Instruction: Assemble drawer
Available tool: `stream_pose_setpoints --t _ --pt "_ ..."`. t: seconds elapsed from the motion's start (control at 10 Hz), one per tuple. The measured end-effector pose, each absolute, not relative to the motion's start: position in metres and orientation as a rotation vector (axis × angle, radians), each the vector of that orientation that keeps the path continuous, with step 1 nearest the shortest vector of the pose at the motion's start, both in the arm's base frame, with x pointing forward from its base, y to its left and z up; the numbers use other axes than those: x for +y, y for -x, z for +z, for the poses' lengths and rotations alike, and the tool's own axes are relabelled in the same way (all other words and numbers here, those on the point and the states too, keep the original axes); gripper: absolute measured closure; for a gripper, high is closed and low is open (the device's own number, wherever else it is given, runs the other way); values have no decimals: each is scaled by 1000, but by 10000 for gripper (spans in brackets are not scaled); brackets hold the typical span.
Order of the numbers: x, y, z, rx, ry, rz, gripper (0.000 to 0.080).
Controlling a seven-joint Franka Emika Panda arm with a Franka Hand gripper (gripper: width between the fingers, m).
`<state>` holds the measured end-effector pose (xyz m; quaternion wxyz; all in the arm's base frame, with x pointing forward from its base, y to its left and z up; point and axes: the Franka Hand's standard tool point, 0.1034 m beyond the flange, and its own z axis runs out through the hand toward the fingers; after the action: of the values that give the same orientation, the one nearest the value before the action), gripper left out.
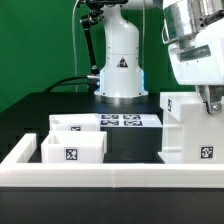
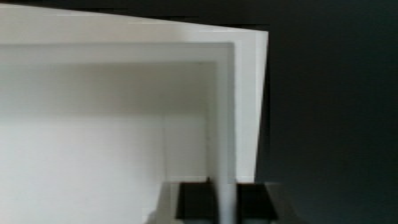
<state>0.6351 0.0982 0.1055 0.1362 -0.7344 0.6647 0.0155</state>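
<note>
The tall white hollow shell (image 1: pixel 187 128) of the drawer stands at the exterior view's right, against the border rail. My gripper (image 1: pixel 210 103) is at its top right side, shut on one thin side wall. In the wrist view the wall (image 2: pixel 240 110) runs between my two black fingertips (image 2: pixel 196 198), and the shell's white inside fills most of the picture. Two shallow white trays stand at the exterior view's left: one (image 1: pixel 72 150) in front with a tag on its face, one (image 1: pixel 74 124) behind it.
The long low white border rail (image 1: pixel 110 177) runs along the front and up the exterior view's left. The marker board (image 1: pixel 124 121) lies flat before the robot's white base (image 1: pixel 121 62). The table is black, with a green backdrop behind.
</note>
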Motion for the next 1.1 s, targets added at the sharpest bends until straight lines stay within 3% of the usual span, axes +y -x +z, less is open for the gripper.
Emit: stream_pose_setpoints --t 0.5,0.6,0.7,0.8,0.9,1.0,1.1 --pt "98 -647 105 1929 2119 22 754" --pt "98 -647 105 1929 2119 22 707" --pt "98 -647 105 1929 2119 22 570" --pt "98 -647 105 1929 2119 22 570" --pt "98 -647 105 1929 2119 22 351" --pt "98 -647 105 1929 2119 22 217" --pt "98 -647 105 1929 2119 22 217"
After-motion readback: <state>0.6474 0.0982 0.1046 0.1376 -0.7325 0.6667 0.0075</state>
